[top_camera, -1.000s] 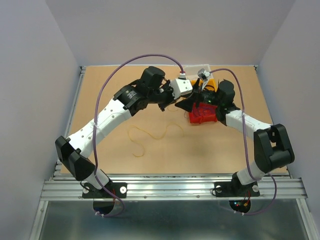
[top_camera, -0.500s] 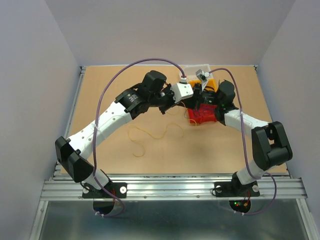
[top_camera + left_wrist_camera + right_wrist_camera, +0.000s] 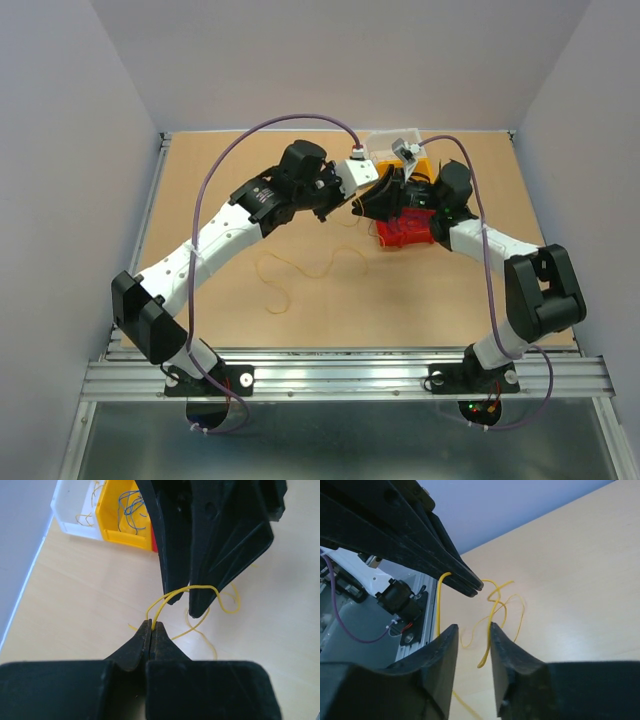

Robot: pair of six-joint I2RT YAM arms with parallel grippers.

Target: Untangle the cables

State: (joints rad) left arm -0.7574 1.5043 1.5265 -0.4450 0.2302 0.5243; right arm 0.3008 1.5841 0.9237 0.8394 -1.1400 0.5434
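A thin yellow cable rises from my left gripper, which is shut on it high above the table. The cable loops around the two black fingers of my right gripper and trails in curls on the wood. In the right wrist view my right gripper stands open with a narrow gap, and the yellow cable runs past the tip of its right finger, unclamped. From above, both grippers meet at mid-table, and more yellow cable lies nearer the arms. Blue cables lie in a bin.
A yellow bin and a clear white bin stand at the back of the table. A red bin sits under the right arm. The table's metal edge rail shows in the right wrist view.
My right gripper's jaws have narrowed from wide open to a small gap. The left gripper has shifted slightly toward the back, still holding the yellow cable.
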